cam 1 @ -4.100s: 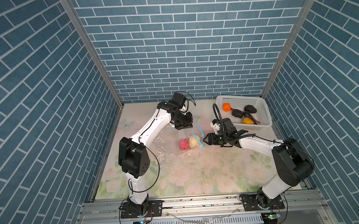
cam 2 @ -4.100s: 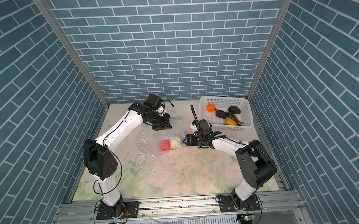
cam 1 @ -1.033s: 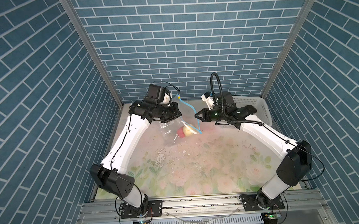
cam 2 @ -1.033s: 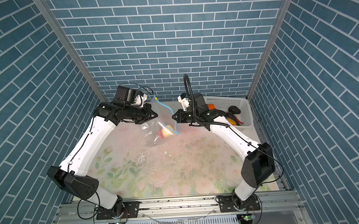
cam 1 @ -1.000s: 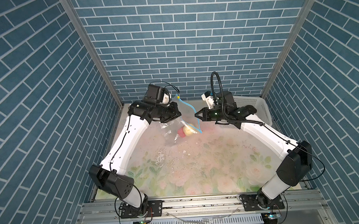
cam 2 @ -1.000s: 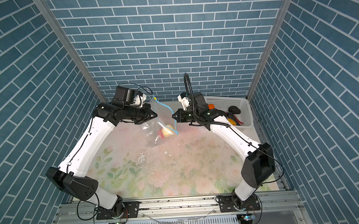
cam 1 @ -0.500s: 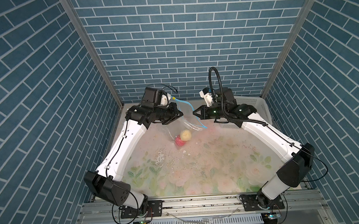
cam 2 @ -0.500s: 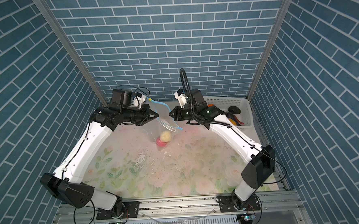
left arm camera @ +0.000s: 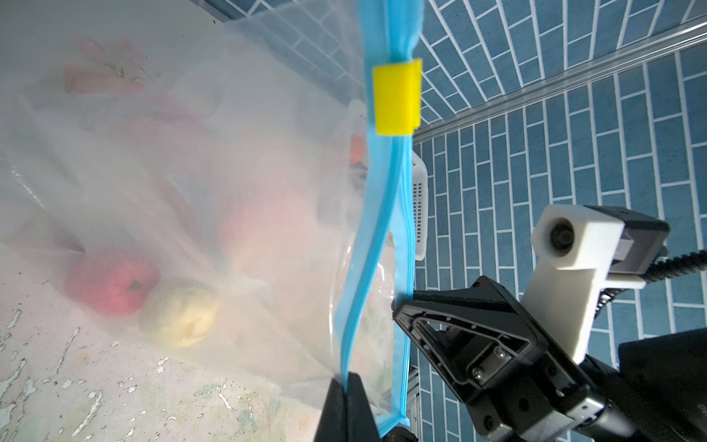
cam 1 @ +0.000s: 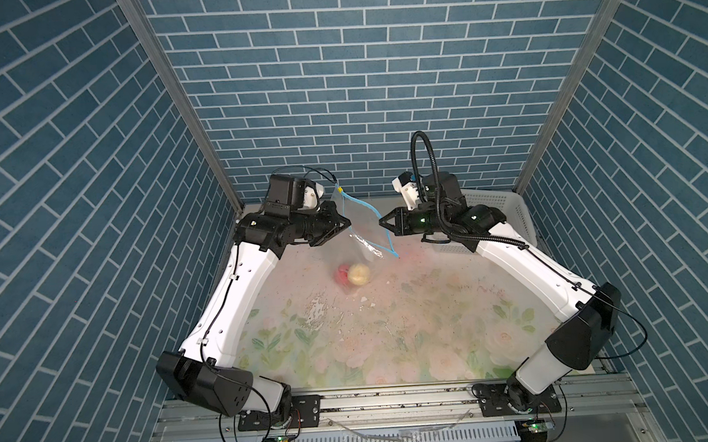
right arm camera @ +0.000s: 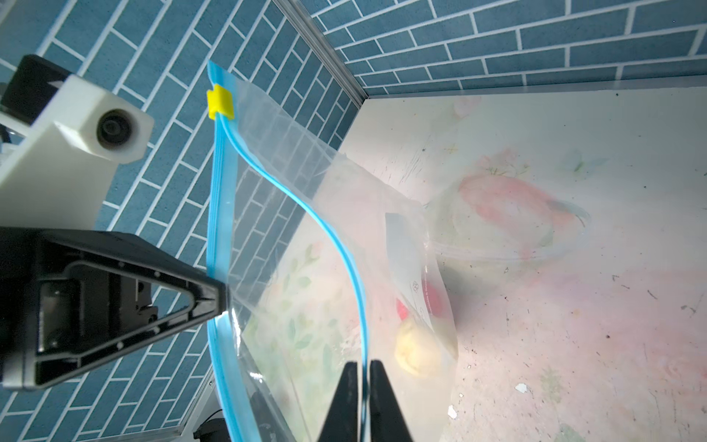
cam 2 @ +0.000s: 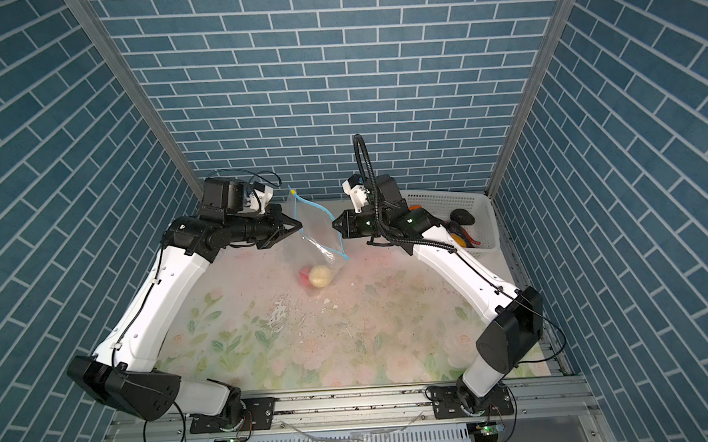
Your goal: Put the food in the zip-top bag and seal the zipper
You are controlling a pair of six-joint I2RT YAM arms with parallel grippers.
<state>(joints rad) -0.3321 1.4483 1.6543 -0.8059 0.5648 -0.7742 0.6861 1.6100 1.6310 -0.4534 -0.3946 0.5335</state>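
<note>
Zip-top bag (cam 1: 359,234), large, clear and crinkly, held open at the mouth by both grippers

Nearest, at 6 o'clock, the pale floral tabletop (cam 1: 391,332) is dotted with small white flecks. Just past its centre toward 12 o'clock, the zip-top bag's (cam 2: 311,232) sagging bottom holds a red toy food piece (cam 1: 341,272) (left arm camera: 111,283). Touching that at its 3 o'clock is a cream roundish toy food piece (cam 1: 359,274) (cam 2: 320,276). Whether the bottom rests on the table or hangs just above it I cannot tell.

Higher and farther back, the bag's mouth is pulled apart. The black left gripper (cam 1: 346,224) (right arm camera: 220,294), at the mouth's 9 o'clock, is clamped fully closed on one lip of the thin light blue zipper (left arm camera: 386,191) (right arm camera: 216,210). The black right gripper (cam 1: 381,224) (right arm camera: 363,394), at 3 o'clock, has its fingers pinched almost together on the other lip. In the right wrist view the blue strip runs between those fingers. The two lips bow apart between the grippers and meet at a small yellow slider (cam 1: 339,187) (right arm camera: 220,101) on the bag's far corner, toward 11 o'clock.

Farthest, at 1 to 2 o'clock behind the right arm, stands a white perforated plastic basket (cam 2: 438,194). In a top view it holds a black lump (cam 2: 462,215), an orange piece (cam 2: 415,206), a yellow-orange piece (cam 2: 455,238) and a long red strip (cam 2: 472,243).
</note>
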